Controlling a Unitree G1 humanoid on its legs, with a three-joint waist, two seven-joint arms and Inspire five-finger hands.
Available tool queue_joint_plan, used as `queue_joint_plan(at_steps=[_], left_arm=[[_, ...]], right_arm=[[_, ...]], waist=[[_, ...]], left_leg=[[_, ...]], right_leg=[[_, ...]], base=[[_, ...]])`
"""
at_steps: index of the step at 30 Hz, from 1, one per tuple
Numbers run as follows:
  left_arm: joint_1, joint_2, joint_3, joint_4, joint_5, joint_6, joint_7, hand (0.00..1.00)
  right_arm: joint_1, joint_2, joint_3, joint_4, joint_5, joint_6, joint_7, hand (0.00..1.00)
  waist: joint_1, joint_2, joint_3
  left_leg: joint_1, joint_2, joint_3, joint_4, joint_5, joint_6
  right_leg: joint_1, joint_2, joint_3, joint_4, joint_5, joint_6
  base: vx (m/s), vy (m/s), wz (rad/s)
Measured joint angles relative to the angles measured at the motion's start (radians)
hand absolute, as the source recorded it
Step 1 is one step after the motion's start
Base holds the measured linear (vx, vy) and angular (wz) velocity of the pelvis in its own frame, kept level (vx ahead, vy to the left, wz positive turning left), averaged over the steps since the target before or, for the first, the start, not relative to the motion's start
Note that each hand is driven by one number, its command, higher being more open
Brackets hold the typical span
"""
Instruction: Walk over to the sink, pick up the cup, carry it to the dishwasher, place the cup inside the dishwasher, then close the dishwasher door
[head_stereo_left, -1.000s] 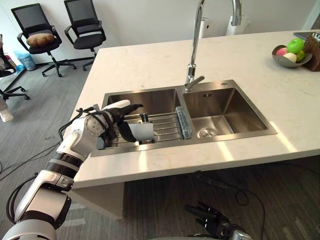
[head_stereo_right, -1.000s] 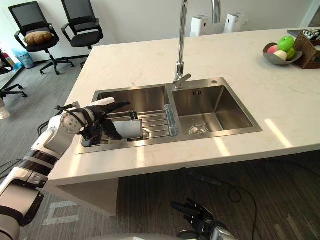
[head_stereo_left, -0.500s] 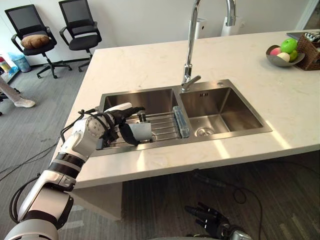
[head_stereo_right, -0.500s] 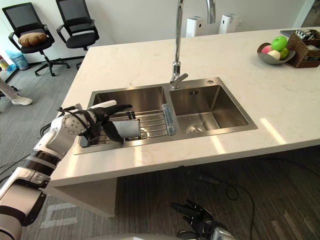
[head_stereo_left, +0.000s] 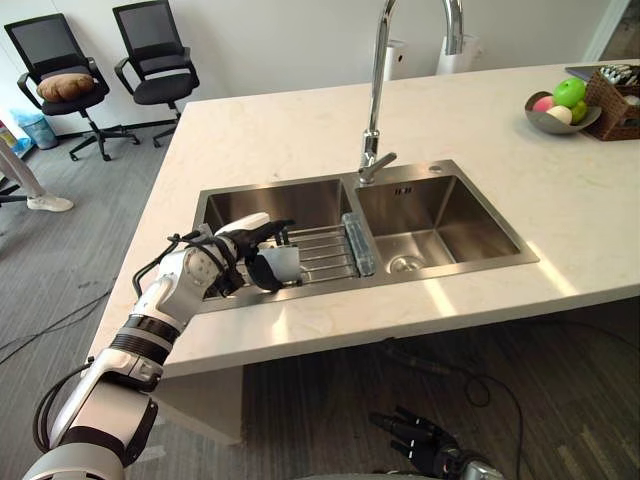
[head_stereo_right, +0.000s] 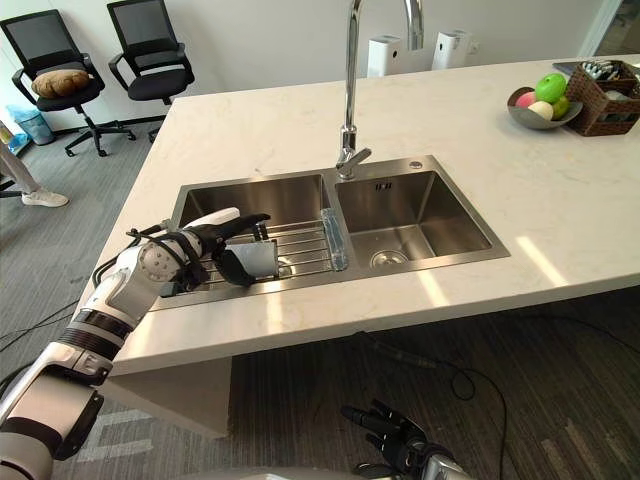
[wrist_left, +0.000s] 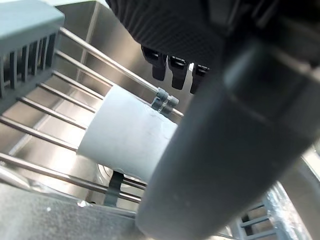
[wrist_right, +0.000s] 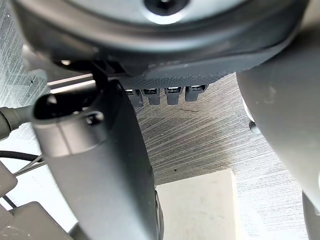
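A pale cup (head_stereo_left: 284, 265) lies on its side on the wire rack (head_stereo_left: 326, 252) in the left basin of the steel sink (head_stereo_left: 300, 298). My left hand (head_stereo_left: 213, 266) reaches over the basin's front left corner. Its dark fingers stretch above the cup and its thumb hangs in front of the cup, loosely straddling it. In the left wrist view the cup (wrist_left: 126, 145) rests on the rack bars between thumb and fingertips (wrist_left: 172, 67), with a gap showing. My right hand (head_stereo_left: 418, 441) hangs low over the carpet, fingers relaxed.
A tall faucet (head_stereo_left: 374, 100) rises between the two basins. A fruit bowl (head_stereo_left: 558, 108) and a wicker basket (head_stereo_left: 616, 92) stand at the counter's far right. Two office chairs (head_stereo_left: 152, 58) and a person's leg (head_stereo_left: 30, 185) are on the floor at the left.
The whole picture has shifted, so the camera moved. My left hand has crept a little further over the cup, which still lies on the rack. The right hand hangs as before.
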Motion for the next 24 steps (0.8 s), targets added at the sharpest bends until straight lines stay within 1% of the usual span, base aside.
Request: queue_joint_plan(at_steps=[1,4,12,19,21,22,24], left_arm=[[0.004,-0.01,0.0,0.003,0.017,-0.005,0.015,1.0],[0.004,-0.02,-0.003,0.03,0.037,-0.014,0.019,1.0],[0.006,-0.052,0.002,0.077,0.134,-0.024,0.046,1.0],[0.027,-0.091,0.027,0.111,0.223,0.001,0.046,1.0],[0.029,-0.098,0.027,0.118,0.254,0.016,0.045,1.0],[0.034,-0.115,0.041,0.141,0.271,0.029,0.046,1.0],[0.033,-0.12,0.048,0.148,0.283,0.036,0.045,1.0]], right_arm=[[0.0,0.0,0.0,0.0,0.0,0.0,0.002,1.0],[-0.006,0.0,0.0,0.002,-0.003,0.005,0.006,1.0],[-0.018,-0.008,-0.001,0.022,-0.01,0.028,0.019,1.0],[-0.029,-0.011,-0.001,0.03,-0.027,0.05,0.03,1.0],[-0.03,-0.012,0.0,0.03,-0.03,0.058,0.03,1.0],[-0.031,-0.013,-0.001,0.03,-0.03,0.063,0.03,1.0],[-0.032,-0.015,0.0,0.031,-0.031,0.071,0.03,1.0]], waist=[[-0.003,0.0,0.0],[-0.015,0.001,-0.001],[-0.02,0.005,-0.014],[-0.035,0.005,-0.022],[-0.037,0.004,-0.025],[-0.038,0.005,-0.025],[-0.038,0.004,-0.025]], left_leg=[[-0.001,0.0,0.0,0.0,0.0,0.0],[-0.001,0.0,0.002,0.0,-0.001,0.0],[0.008,0.006,0.017,0.0,-0.005,-0.006],[0.017,0.007,0.029,0.0,-0.009,-0.007],[0.02,0.007,0.033,0.0,-0.011,-0.008],[0.023,0.007,0.036,0.0,-0.013,-0.009],[0.03,0.007,0.037,0.0,-0.016,-0.01]], right_leg=[[0.0,0.0,0.0,0.0,0.0,0.0],[0.001,0.001,0.002,-0.001,0.0,0.0],[0.003,0.008,0.017,-0.003,0.0,0.0],[0.006,0.009,0.027,-0.01,0.001,-0.001],[0.009,0.01,0.032,-0.013,0.001,-0.001],[0.011,0.011,0.035,-0.015,0.002,0.0],[0.021,0.012,0.035,-0.022,0.002,0.0]], base=[[0.0,0.0,0.0],[0.0,0.0,0.0],[0.02,-0.012,-0.06],[0.01,-0.006,-0.05],[0.03,-0.008,-0.07],[0.03,-0.009,-0.05],[0.02,-0.007,-0.02]])
